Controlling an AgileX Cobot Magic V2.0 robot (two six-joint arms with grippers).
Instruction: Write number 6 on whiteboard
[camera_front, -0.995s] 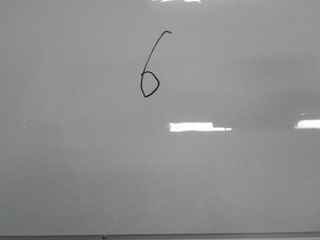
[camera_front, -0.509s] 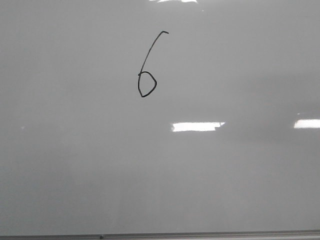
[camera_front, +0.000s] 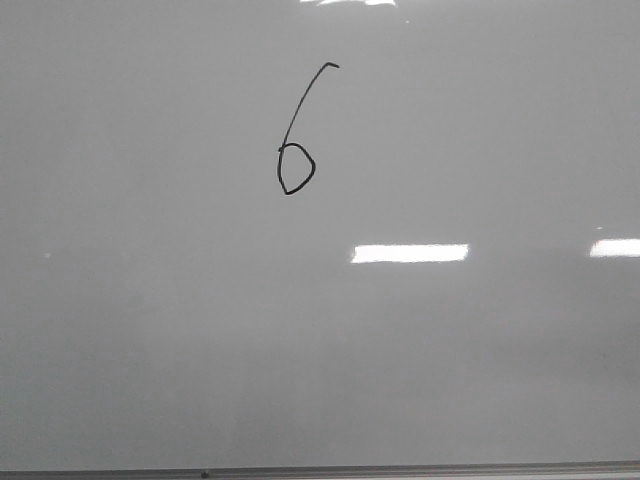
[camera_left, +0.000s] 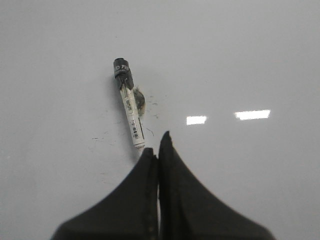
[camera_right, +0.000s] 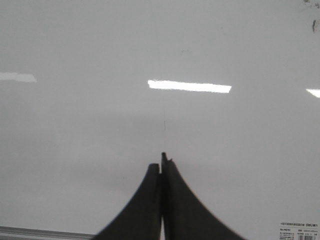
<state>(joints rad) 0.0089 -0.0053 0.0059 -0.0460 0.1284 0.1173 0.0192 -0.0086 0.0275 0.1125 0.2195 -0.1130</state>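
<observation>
Reading as finished: number 6 (camera_front: 296, 130) drawn on whiteboard (camera_front: 480, 360), marker (camera_left: 129, 107) lying loose just beyond left end effector (camera_left: 158, 145) (clenched, empty); right end effector (camera_right: 162, 162) clenched, parked clear.

Black number 6 (camera_front: 296, 150) (grey-white whiteboard (camera_front: 150, 330))

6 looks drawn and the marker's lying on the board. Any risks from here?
1. The marker lies loose on the whiteboard, just ahead of the shut left gripper; a forward move could knock it and streak ink.
2. Smudges already surround the marker; more contact would add to them.
3. The number 6 is thin and fresh-looking; a sweep by either arm, the shut right gripper included, might smear it.
</observation>
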